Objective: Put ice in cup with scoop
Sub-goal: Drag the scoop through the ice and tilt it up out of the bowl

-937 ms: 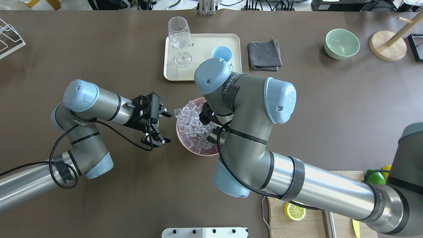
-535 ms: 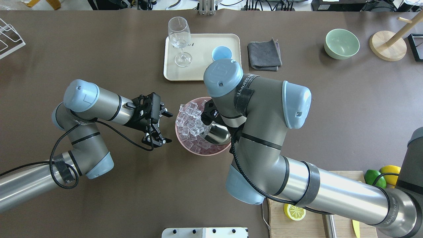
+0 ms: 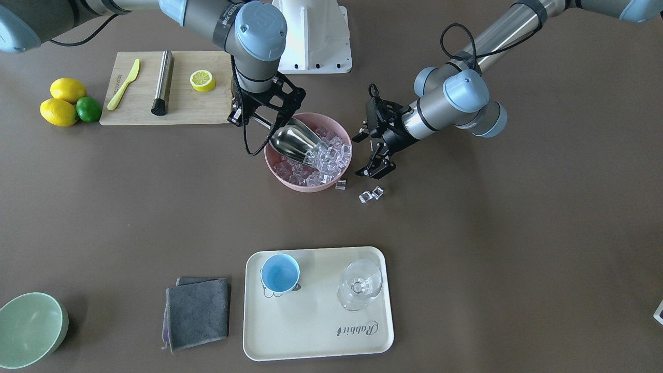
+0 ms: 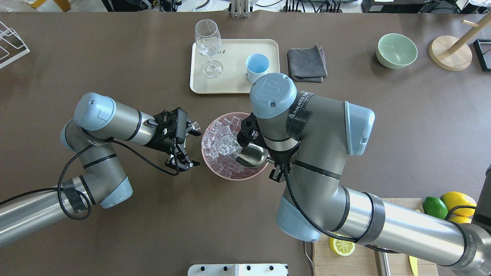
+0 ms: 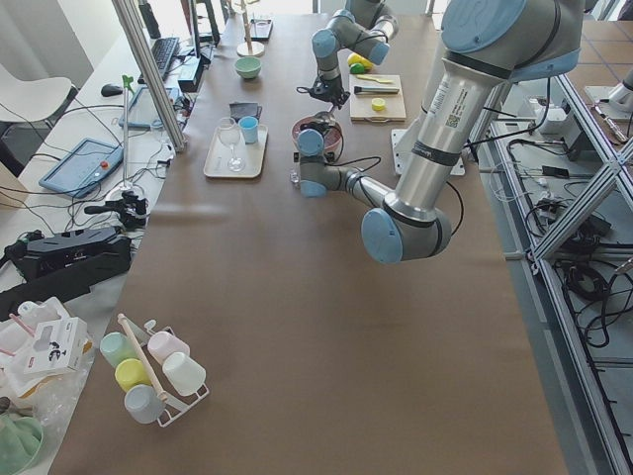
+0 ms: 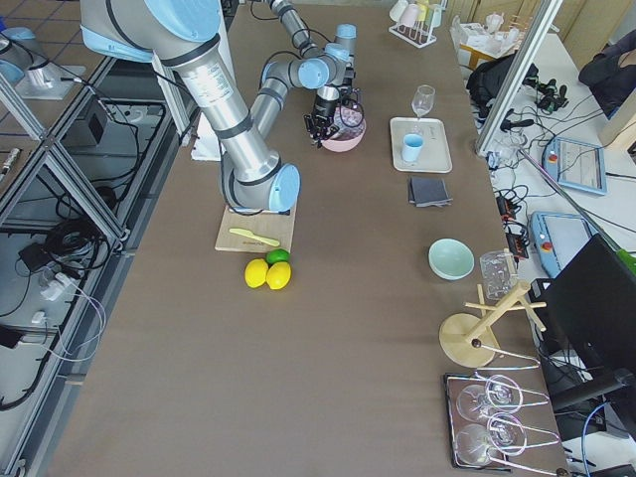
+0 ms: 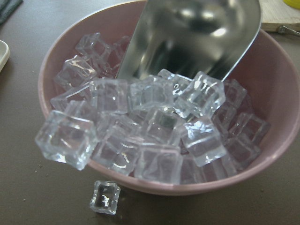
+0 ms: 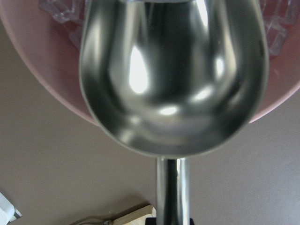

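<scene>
The steel scoop [image 3: 291,140] lies tilted in the pink bowl [image 3: 290,184], its mouth pushed into the heap of ice [image 3: 327,154]. My right gripper [image 3: 255,117] is shut on the scoop's handle [image 8: 171,187]. In the right wrist view the trough [image 8: 173,79] looks bare inside. Several loose cubes [image 3: 372,195] lie on the table beside the bowl; one [image 7: 105,198] shows in the left wrist view. My left gripper [image 4: 194,148] stands open just left of the bowl [image 4: 230,177], holding nothing. The light-blue cup [image 4: 257,66] stands upright on the cream tray [image 4: 230,87].
A stemmed glass [image 4: 208,46] shares the tray. A grey cloth [image 4: 307,64] and a green bowl [image 4: 397,50] lie to the right. The cutting board [image 3: 171,111] with a lemon half, steel rod and knife sits near the robot's base, with lemons and a lime [image 3: 88,109] beside it.
My right gripper has turned a little with the scoop, so more of the trough shows. The ice heap has shifted in the bowl. The left arm has barely moved.
</scene>
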`<action>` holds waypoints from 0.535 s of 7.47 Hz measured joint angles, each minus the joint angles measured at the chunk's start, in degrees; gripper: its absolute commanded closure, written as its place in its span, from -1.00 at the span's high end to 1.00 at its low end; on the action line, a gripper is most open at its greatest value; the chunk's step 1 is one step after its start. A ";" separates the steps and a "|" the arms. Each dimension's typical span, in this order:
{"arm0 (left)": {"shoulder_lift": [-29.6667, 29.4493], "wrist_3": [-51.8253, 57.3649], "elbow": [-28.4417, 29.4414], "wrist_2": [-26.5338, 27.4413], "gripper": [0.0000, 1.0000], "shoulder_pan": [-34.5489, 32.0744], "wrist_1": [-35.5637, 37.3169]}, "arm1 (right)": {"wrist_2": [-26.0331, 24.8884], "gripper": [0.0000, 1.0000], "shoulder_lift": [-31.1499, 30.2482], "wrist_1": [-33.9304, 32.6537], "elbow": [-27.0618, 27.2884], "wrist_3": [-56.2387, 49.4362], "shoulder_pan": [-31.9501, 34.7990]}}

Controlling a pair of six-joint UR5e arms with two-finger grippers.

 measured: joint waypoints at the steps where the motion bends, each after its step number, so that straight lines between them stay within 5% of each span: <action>1: 0.03 0.00 -0.02 0.01 0.97 0.01 0.02 | 0.02 -1.00 -0.25 0.90 0.26 -0.10 -0.01; 4: 0.06 -0.07 -0.05 0.01 0.97 0.06 0.04 | 0.14 -1.00 -3.68 5.05 4.28 -1.46 -0.03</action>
